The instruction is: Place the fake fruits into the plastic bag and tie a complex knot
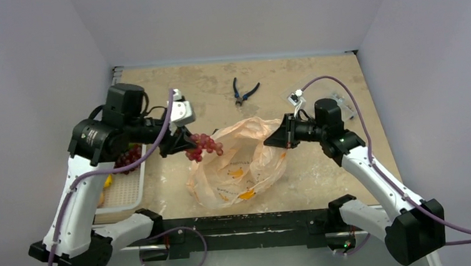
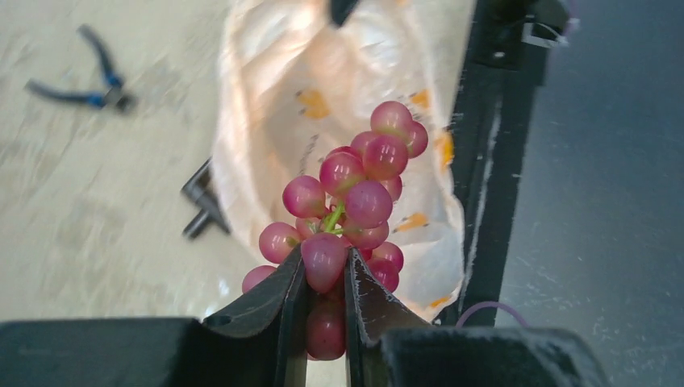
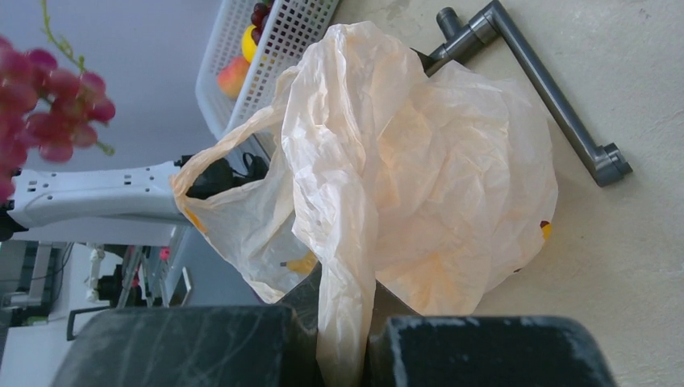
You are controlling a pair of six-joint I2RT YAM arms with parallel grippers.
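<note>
My left gripper (image 1: 183,140) is shut on a red grape bunch (image 1: 204,145) and holds it in the air at the left rim of the plastic bag (image 1: 241,164); in the left wrist view the grape bunch (image 2: 351,197) hangs between the jaws with the bag (image 2: 274,105) behind it. My right gripper (image 1: 281,136) is shut on the bag's right edge and lifts it; in the right wrist view a bunched strip of the bag (image 3: 343,266) runs between the jaws. More fake fruits, a dark grape bunch (image 1: 128,157) and a yellow one (image 1: 107,181), lie in the white mesh basket (image 1: 124,191). No knot shows.
Blue-handled pliers (image 1: 243,93) lie at the back of the table. A small clear item (image 1: 294,97) lies at the back right. A grey angled bar (image 3: 532,81) lies on the table beside the bag. The basket stands at the table's left edge.
</note>
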